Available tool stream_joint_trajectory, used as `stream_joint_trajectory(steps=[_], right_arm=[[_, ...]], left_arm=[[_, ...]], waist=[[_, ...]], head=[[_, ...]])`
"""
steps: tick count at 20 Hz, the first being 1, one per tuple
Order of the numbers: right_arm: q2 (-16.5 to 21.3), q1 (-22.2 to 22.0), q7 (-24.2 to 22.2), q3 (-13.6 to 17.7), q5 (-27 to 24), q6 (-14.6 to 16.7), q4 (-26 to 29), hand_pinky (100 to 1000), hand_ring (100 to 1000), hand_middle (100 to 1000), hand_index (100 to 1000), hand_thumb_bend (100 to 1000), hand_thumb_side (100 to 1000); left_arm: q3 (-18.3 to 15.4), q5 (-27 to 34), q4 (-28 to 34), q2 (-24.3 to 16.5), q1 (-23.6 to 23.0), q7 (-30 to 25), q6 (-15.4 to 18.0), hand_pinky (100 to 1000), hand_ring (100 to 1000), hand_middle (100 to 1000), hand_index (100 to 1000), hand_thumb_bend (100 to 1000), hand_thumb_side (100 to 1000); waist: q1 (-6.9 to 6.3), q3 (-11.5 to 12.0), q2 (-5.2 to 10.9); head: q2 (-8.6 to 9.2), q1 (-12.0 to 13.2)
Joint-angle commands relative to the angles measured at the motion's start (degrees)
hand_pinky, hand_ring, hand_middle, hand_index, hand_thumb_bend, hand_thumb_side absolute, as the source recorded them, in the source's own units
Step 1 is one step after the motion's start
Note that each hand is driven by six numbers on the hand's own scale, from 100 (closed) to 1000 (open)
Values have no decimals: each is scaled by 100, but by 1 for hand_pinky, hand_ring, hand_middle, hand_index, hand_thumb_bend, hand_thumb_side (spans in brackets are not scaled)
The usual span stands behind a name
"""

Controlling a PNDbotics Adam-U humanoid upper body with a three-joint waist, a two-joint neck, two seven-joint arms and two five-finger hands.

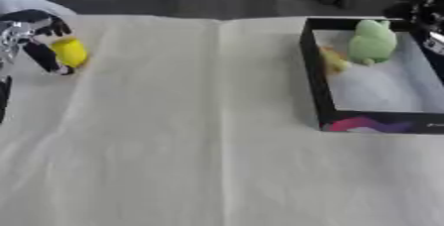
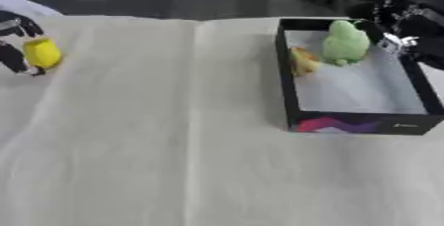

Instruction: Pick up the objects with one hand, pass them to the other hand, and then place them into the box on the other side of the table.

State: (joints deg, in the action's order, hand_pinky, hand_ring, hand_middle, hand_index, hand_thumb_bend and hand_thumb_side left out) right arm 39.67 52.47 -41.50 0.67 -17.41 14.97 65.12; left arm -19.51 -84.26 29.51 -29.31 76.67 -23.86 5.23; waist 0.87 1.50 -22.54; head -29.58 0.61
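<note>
Left eye view: near part of the cream cloth-covered table (image 1: 173,160) shows nothing. Mid-left, the robot's left hand (image 1: 39,36) has its black fingers curled round a small yellow rounded toy (image 1: 71,51), which sits on the hand's right side, twd the table centre; whether it is lifted off the cloth I cannot tell. Its long axis looks approx left to right. Far right, the black-walled cardboard box (image 1: 314,71) holds a green plush figure (image 1: 373,41) and an orange thing (image 1: 333,60). Right hand (image 2: 401,22) hovers by the box's far right corner, fingers unclear. The toy is well apart from it, so the pass probably needs both arms to meet near the middle.
</note>
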Motion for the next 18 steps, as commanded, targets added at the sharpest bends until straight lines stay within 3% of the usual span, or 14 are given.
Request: stream_joint_trajectory(steps=[1, 13, 18], right_arm=[[138, 102, -9, 75, 18, 40, 26, 1000, 1000, 880, 1000, 100, 329], [139, 85, -48, 70, 79, 106, -49, 1000, 1000, 879, 1000, 100, 320], [125, 85, -78, 72, 76, 112, -65, 1000, 1000, 878, 1000, 100, 321]], left_arm=[[-53, -125, 32, -202, 94, 38, -91, 900, 873, 778, 865, 505, 100], [-130, -376, 100, -210, 41, 393, -269, 874, 844, 750, 871, 445, 100], [-93, -603, 66, -195, -3, 714, -306, 843, 808, 707, 856, 483, 100]], waist=[[9, -14, 108], [26, -83, 38], [30, -121, 17]], head=[[75, 32], [133, 113], [159, 128]])
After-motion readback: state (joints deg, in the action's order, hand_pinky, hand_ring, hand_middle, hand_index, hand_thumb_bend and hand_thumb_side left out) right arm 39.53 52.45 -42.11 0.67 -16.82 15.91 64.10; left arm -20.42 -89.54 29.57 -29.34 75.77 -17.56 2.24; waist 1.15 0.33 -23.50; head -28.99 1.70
